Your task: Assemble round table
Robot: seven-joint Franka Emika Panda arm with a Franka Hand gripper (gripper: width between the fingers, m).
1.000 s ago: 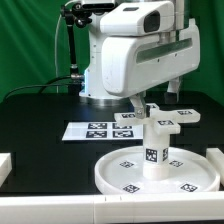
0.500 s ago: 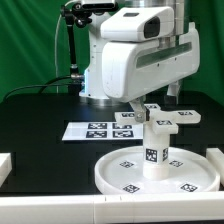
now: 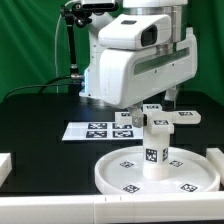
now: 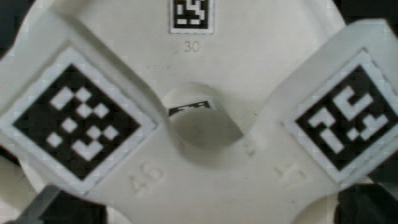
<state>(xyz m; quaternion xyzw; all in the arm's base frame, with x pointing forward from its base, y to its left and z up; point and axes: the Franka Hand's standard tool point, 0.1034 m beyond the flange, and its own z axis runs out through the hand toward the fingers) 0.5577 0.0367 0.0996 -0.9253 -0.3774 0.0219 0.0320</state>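
Observation:
The large round disc [image 3: 112, 173] lies at the front of the black table. The short cylindrical leg [image 3: 154, 153] stands upright on its central hub. The cross-shaped foot [image 3: 160, 121] sits level on top of the leg, its tagged arms spread out. My gripper [image 3: 143, 108] comes down from the big white hand onto the foot and is open. One of its fingers shows plainly below the hand. In the wrist view the foot [image 4: 214, 60] fills the picture, with two tagged arms and its centre hole. Finger tips show at the bottom edge there.
The marker board [image 3: 90, 130] lies flat behind the disc. Plain white bars stand at the exterior view's left edge [image 3: 5, 166], right edge [image 3: 214, 157] and along the front [image 3: 60, 210]. The arm's base and cables are at the back.
The white hand has come down a little and the foot's arms have not turned. The leg and disc have not moved.

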